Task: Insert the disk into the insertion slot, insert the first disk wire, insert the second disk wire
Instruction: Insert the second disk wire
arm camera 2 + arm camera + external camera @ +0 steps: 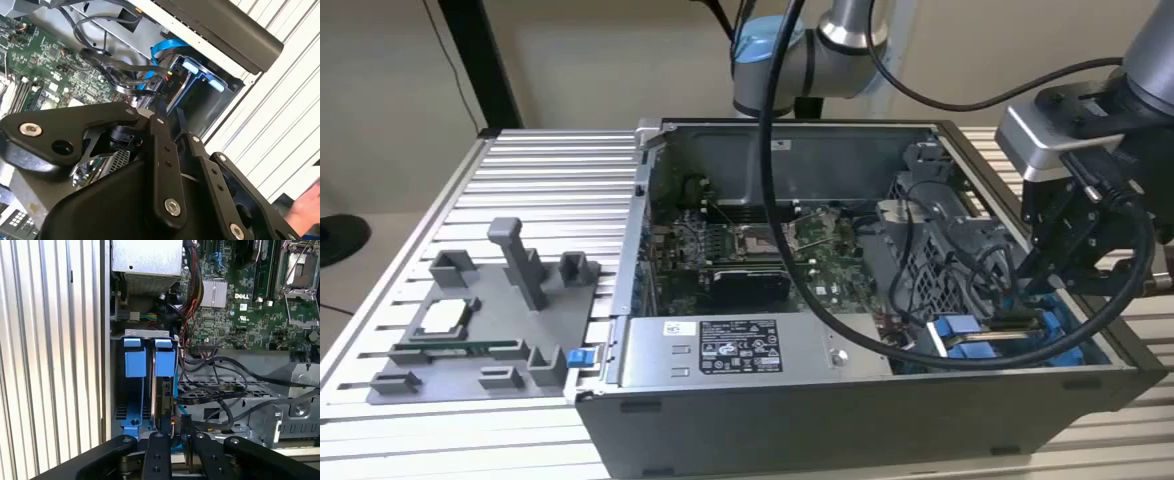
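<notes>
Exterior view, front to back: grey fixture plate is lying on the ribbed desk at the exterior view's left, carrying upright blocks and a small chip. Open computer case is sitting just beside it at the exterior view's right. Grey labelled power-supply box is occupying the front of the case; motherboard is lying behind it. Perforated cage is standing toward the exterior view's right. Slot with blue rails is sitting at the front corner on the exterior view's right. Hand is hanging right above that slot, with black cables looping from the arm across the case.

First wrist view: hand is reaching into the slot, fingers standing close together beside a thin upright edge; whether they are pinching anything, I cannot tell. Two blue tabs are standing side by side at the slot's far end. Disk is standing upright on edge inside the slot, between the blue rails. Black wires are running over the cage.

Second wrist view: slot is sitting beyond the hand, with a blue ribbon curling above it.
</notes>
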{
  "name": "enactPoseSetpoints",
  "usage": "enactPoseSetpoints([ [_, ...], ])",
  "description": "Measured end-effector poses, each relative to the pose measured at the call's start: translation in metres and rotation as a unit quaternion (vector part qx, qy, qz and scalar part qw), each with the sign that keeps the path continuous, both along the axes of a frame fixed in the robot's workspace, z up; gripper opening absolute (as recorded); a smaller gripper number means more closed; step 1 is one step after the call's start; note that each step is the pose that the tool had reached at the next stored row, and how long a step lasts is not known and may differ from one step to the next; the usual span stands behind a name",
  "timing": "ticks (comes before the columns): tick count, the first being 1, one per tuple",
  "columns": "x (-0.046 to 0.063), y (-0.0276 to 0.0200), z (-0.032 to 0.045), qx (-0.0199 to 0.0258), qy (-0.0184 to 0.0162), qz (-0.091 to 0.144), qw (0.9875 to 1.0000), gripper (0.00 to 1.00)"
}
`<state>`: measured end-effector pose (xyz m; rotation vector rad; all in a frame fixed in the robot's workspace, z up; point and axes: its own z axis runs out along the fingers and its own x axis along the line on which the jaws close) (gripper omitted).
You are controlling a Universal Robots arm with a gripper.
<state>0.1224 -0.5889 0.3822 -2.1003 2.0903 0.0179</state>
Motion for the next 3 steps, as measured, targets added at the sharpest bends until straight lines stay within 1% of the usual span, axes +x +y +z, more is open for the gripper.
enactPoseSetpoints([
  [3, 0.0000, 0.0000, 0.0001, -0.0033, 0.0000, 0.000, 1.0000, 1.00],
])
